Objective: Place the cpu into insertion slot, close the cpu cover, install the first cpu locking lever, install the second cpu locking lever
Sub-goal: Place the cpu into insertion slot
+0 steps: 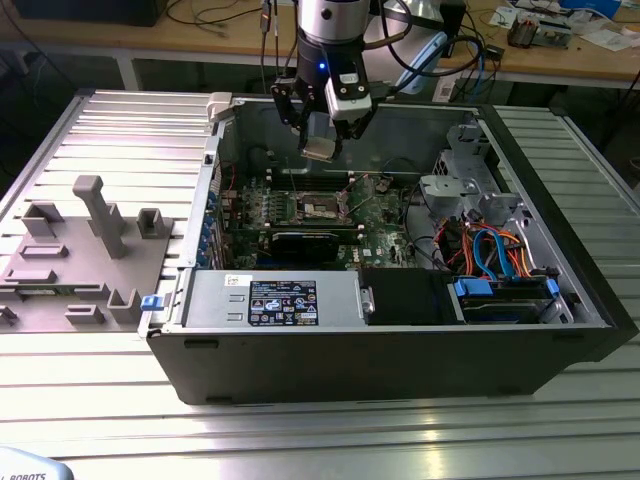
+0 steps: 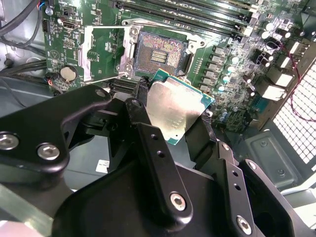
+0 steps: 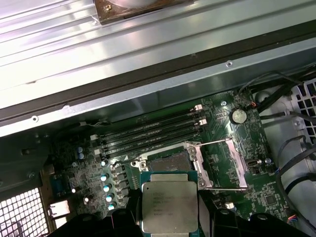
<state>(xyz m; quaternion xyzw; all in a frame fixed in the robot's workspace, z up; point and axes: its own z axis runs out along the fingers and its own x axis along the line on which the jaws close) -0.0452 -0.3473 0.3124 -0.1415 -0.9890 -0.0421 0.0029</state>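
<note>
Above the open computer case (image 1: 350,360) on the ribbed tabletop (image 1: 320,430), the claw (image 1: 320,140) hangs with the cpu (image 2: 177,111) pinched by its edges between two black fingers (image 2: 139,109), silvery face up toward the wrist cameras. Down on the green motherboard (image 3: 219,111) the insertion slot (image 3: 170,160) lies bare, and the cpu cover (image 2: 89,59) is swung right back, lying open just beside it. So the chip is in the air, clear of the board and close over the socket in both wrist views, with nothing seated yet.

Now the risks, as I judge them. That hold is only on thin edges, so a jolt could let the chip twist or slip out. In the second wrist view it looks slanted against the socket's square; brought down skewed or off-centre, a corner could strike the socket's contacts and bend them, or hang up on the metal rim. The folded-back cover sits near enough that a finger might snag its frame.
</note>
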